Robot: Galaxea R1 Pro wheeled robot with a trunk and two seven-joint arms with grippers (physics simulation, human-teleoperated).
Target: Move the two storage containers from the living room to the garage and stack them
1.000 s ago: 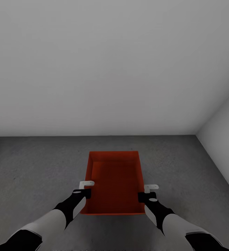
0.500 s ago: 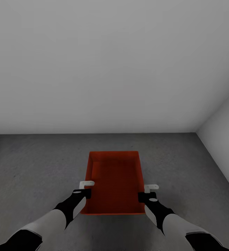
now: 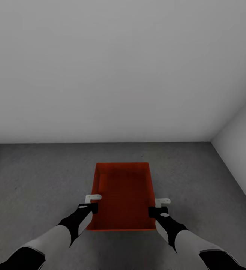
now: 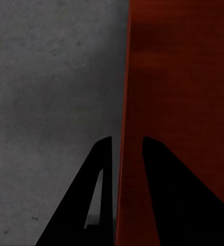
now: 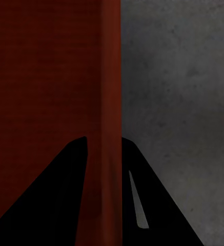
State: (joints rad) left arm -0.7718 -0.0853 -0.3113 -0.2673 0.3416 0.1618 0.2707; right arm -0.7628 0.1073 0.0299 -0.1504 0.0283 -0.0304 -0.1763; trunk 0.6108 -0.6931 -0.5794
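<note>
An orange-red open-topped box with thin walls (image 3: 123,195) is sitting over the dark grey speckled concrete floor (image 3: 36,180), near the pale grey wall (image 3: 111,71). The left claw (image 3: 93,197) is pinching the box's left wall, one finger on each side of it. The right claw (image 3: 162,201) is pinching the right wall the same way. Whether the box is touching the floor cannot be told.

The storage container (image 3: 123,195) hides the floor (image 3: 36,180) under it, so contact cannot be told. Each wrist view cuts off the container's wall (and both arms).
</note>
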